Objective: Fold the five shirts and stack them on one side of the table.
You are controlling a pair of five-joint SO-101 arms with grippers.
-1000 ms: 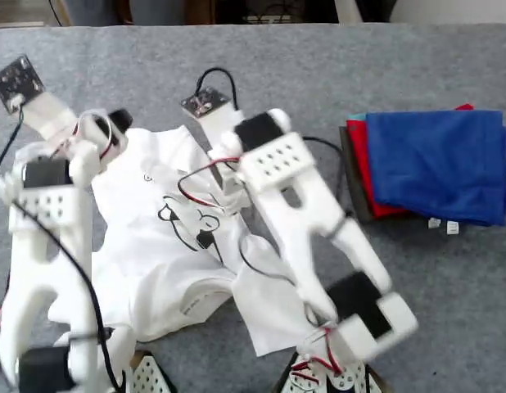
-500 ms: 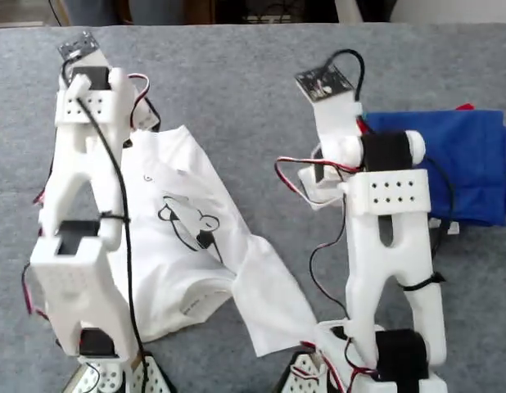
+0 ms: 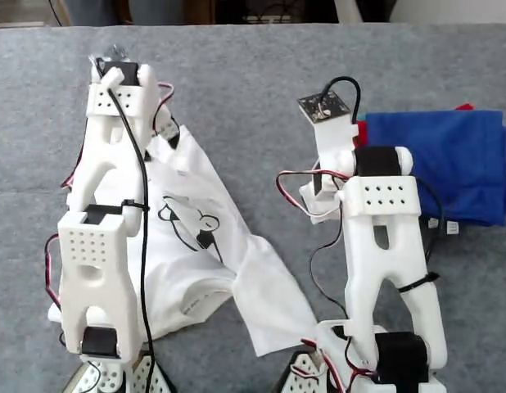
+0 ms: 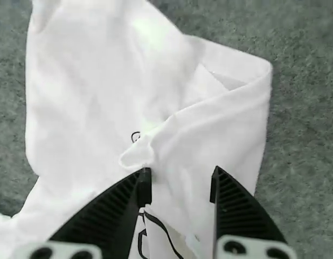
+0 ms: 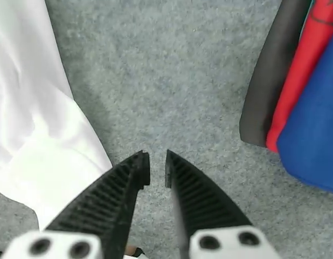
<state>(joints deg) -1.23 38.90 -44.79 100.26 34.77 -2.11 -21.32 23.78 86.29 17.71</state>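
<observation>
The grey table (image 3: 237,65) carried everything. On it, toward 8 o'clock, the white shirt (image 3: 196,278) lay unfolded and rumpled, with one flap trailing off toward 5 o'clock. At 3 o'clock sat the finished stack, a blue shirt (image 3: 441,164) on top, a red one (image 5: 296,70) under it and a dark one (image 5: 263,81) at the bottom.

The left gripper (image 4: 180,175) hung at the white shirt's 11 o'clock corner. Its jaws were about half open on either side of a raised ridge of cloth, gripping nothing. Whether the tips already touched the fabric was hard to judge.

The right gripper (image 5: 155,156) hovered over bare table between the white shirt and the stack. Its jaws were drawn nearly together and it held nothing.

The main risk seemed to be the left jaws closing on only the top layer of that ridge. The shirt would then drag or bunch across the table instead of folding cleanly. The loose flap at 5 o'clock could tuck under and spoil the fold. The right arm stood close to the stack, so a sideways swing toward 3 o'clock might knock the blue shirt askew.
</observation>
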